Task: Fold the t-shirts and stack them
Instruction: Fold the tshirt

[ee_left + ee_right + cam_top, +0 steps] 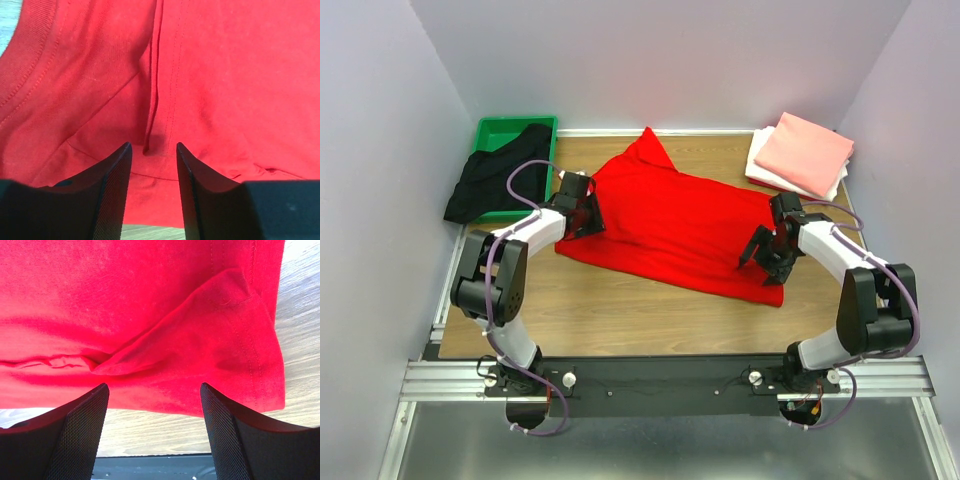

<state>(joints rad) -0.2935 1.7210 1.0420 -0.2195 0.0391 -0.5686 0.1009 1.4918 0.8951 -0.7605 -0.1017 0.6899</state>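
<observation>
A bright red t-shirt (670,225) lies spread across the middle of the table, one corner pointing to the back. My left gripper (582,215) is at its left edge. In the left wrist view its jaws (154,146) stand partly apart over the red cloth (200,75), a seam fold running up between them. My right gripper (765,262) hangs over the shirt's near right corner. Its jaws (153,385) are wide open above the hem (150,300), holding nothing. A black t-shirt (485,180) spills out of a bin. A folded salmon-pink shirt (805,152) rests on a folded white one (760,165).
The green bin (515,128) stands at the back left corner with the black shirt draped over its left side. The folded stack sits at the back right by the wall. Bare wood (620,310) lies between the red shirt and the arm bases.
</observation>
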